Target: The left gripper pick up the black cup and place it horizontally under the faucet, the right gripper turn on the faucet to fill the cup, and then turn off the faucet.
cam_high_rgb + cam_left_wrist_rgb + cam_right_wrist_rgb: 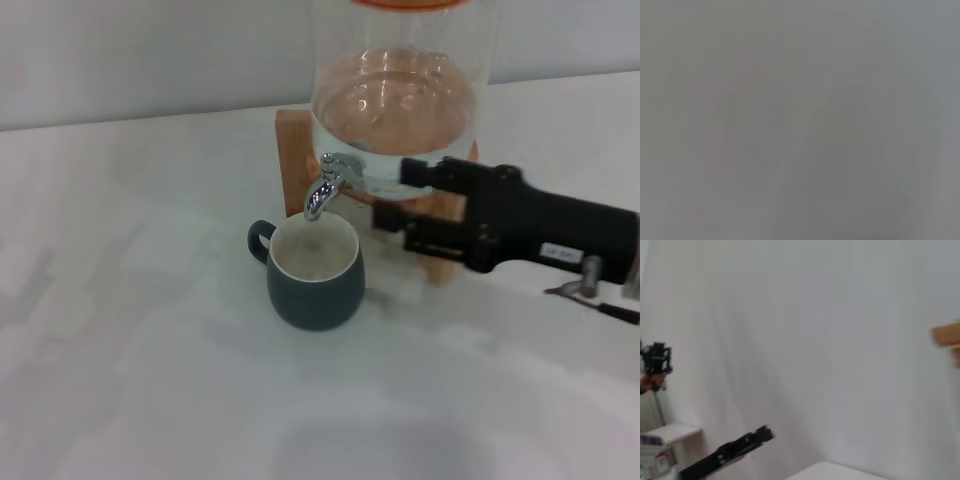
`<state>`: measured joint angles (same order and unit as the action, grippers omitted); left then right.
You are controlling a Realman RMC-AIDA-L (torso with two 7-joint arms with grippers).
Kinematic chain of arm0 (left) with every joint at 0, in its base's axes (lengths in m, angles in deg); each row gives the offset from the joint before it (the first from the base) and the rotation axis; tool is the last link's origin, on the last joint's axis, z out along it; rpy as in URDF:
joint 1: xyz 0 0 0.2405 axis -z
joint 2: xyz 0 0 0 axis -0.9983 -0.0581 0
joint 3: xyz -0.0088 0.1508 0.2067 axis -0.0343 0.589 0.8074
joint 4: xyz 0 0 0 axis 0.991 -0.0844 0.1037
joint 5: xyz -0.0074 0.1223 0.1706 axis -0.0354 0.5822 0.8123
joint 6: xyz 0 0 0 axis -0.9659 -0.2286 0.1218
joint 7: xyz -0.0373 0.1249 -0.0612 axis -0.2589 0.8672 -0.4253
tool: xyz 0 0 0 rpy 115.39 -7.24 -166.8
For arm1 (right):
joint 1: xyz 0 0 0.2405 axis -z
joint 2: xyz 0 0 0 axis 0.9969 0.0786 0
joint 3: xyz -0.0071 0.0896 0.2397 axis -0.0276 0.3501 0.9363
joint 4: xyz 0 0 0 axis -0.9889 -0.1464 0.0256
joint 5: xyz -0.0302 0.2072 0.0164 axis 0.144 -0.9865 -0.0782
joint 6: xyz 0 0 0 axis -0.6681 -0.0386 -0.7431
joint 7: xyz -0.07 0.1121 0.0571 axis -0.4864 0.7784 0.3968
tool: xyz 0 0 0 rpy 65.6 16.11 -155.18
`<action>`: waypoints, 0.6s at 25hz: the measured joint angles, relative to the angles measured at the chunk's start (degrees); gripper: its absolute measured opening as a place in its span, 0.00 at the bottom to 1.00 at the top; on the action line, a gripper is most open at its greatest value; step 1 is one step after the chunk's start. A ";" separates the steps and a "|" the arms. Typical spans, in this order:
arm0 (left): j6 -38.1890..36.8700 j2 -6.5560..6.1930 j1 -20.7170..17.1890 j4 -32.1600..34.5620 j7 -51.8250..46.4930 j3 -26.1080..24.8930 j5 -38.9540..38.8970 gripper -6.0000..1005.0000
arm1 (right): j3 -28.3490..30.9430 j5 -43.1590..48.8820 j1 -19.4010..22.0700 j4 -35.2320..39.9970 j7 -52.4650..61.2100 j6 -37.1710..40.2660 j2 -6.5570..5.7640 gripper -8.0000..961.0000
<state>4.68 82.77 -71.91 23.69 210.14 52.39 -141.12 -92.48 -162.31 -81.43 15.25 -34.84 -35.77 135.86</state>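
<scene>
The dark teal-grey cup (315, 275) stands upright on the white table, its handle to the left, right under the spout of the chrome faucet (328, 185). The faucet is fitted to a clear glass water dispenser (395, 110) holding water. My right gripper (395, 195) reaches in from the right, level with the faucet and a little to its right, not touching it. Its two fingers are apart and empty. My left gripper is out of the head view; a dark gripper (747, 442) far off in the right wrist view seems to be it. The left wrist view shows only blank grey.
The dispenser rests on a wooden stand (295, 150), which also shows in the right wrist view (946, 335). The white table (150, 350) spreads to the left and front of the cup. A white wall is behind.
</scene>
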 joint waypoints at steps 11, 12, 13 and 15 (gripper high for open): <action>-0.06 0.00 0.70 0.00 -0.03 0.21 0.00 0.82 | 2.50 -1.32 -1.23 -4.38 -0.66 -2.61 -0.10 0.75; -0.07 0.00 0.67 0.00 -0.02 0.22 0.00 0.82 | 5.02 -1.13 -1.23 -5.17 -0.63 -3.19 -0.25 0.75; -0.07 0.00 0.62 0.00 -0.02 0.20 0.00 0.82 | 5.02 -1.13 -1.23 -5.17 -0.63 -3.19 -0.25 0.75; -0.08 0.00 0.43 0.00 -0.06 0.13 0.00 0.82 | 9.10 -0.36 -0.93 -6.16 -0.23 -5.00 -0.34 0.75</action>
<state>4.60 82.76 -71.48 23.69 210.08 52.52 -141.12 -83.38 -162.67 -82.36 9.09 -35.07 -40.77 135.52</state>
